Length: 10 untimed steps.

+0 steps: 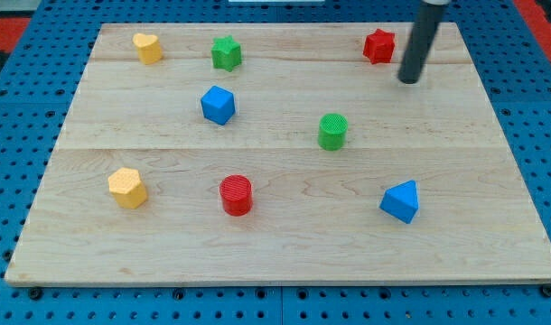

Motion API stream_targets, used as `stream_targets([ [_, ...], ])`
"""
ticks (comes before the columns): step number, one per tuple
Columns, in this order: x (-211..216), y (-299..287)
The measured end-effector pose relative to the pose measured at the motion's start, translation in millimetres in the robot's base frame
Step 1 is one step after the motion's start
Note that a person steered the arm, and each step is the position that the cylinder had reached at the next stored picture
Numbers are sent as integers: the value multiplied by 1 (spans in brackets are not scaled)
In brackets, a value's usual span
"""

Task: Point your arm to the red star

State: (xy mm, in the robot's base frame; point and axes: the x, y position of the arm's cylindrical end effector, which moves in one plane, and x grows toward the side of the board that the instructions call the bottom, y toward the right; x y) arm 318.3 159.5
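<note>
The red star (378, 45) lies near the view's top right of the wooden board (284, 244). My tip (408, 79) is the lower end of the dark rod that comes down from the view's top right. It stands just right of and a little below the red star, with a small gap between them.
A yellow block (147, 47) and a green star (226, 52) lie at the view's top left. A blue cube (218, 105) and a green cylinder (332, 131) sit mid-board. A yellow hexagon (127, 188), a red cylinder (236, 195) and a blue triangular block (401, 201) lie lower.
</note>
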Motion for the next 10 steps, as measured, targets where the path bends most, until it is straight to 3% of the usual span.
stream_targets([
  [2,-1,-16],
  [4,-26,37],
  [8,-32,60],
  [10,-67,62],
])
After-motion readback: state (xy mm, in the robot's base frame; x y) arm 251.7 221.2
